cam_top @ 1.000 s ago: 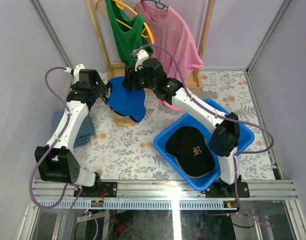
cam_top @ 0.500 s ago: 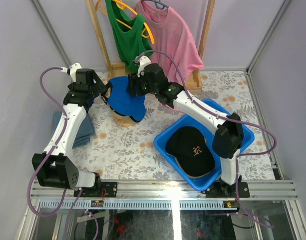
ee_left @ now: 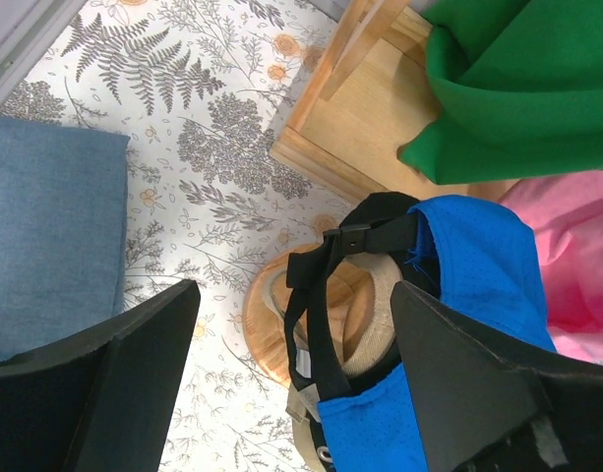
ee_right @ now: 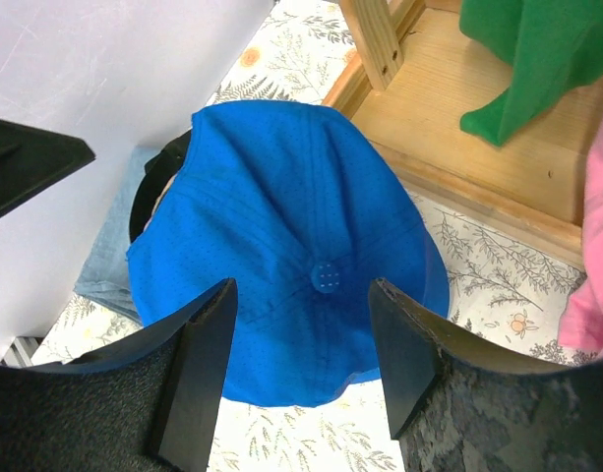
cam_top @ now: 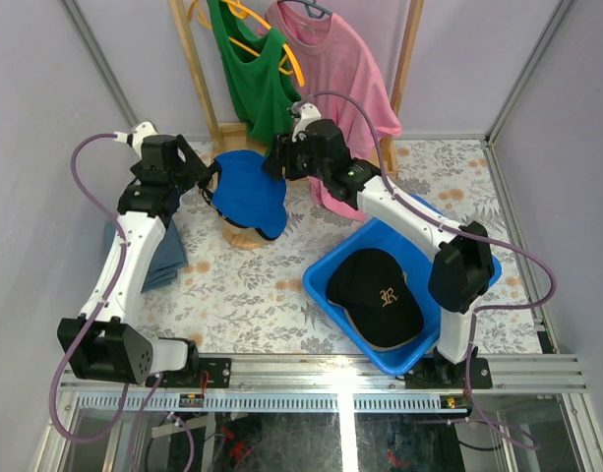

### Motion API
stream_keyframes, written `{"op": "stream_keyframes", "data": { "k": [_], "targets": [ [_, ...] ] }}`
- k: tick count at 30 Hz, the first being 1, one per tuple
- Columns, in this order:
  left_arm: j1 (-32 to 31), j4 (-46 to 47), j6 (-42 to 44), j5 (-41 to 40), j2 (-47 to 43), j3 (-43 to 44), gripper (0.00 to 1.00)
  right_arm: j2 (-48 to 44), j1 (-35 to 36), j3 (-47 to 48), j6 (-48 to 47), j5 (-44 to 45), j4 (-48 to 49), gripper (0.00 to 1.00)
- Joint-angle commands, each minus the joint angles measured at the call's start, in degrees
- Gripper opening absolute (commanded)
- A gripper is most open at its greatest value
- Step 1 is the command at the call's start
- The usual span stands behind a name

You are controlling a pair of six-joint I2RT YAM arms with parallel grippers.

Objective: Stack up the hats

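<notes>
The royal blue cap [cam_top: 247,195] is seated crown upward on the round wooden stand [cam_top: 244,237], at the far left part of the table [cam_top: 242,295]. In the right wrist view its top button is seen near the middle of the crown, and the fabric is not gripped by anything. At its rear a black strap [ee_left: 316,295] with a buckle is seen; whether this belongs to the blue cap or to another cap beneath cannot be told. A second hat, the black cap [cam_top: 378,293] with a gold embroidered letter, is laid in the blue bin [cam_top: 315,281] at the near right, well apart from the stand.

The left gripper [cam_top: 207,183] is held just beside the left side of the blue cap, its jaws spread wide. In its own camera the strap and the stand are seen between the two fingers [ee_left: 104,393], but no contact is seen. The right gripper [cam_top: 275,165] is placed over the far right edge of the same cap, its jaws also spread apart and nothing held between them.

A folded blue cloth [ee_left: 45,236] is laid to the left of the stand. Behind the stand a wooden rack [ee_left: 370,128] is placed, on which a green shirt [cam_top: 247,88] and a pink shirt [cam_top: 340,79] are hung.
</notes>
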Motion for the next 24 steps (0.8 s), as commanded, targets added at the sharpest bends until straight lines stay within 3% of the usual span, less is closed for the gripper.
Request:
{"op": "stream_keyframes", "data": {
  "k": [1,12,24],
  "targets": [
    [0.12,1.39,-0.81,2.36,-1.51,0.13,0.78,-3.44,-1.20,-1.46,2.68,-2.54,4.70,0.63],
    [-3.84,3.90,-0.10,2.45,-6.34,2.66,0.78,-17.50,-3.33,-12.81,-0.55,0.70,2.73,0.63],
    [-23.75,7.50,6.27,-2.91,-10.44,2.96,0.78,-39.48,-3.29,-29.72,-3.95,12.23,-15.07,0.62]
  ]
}}
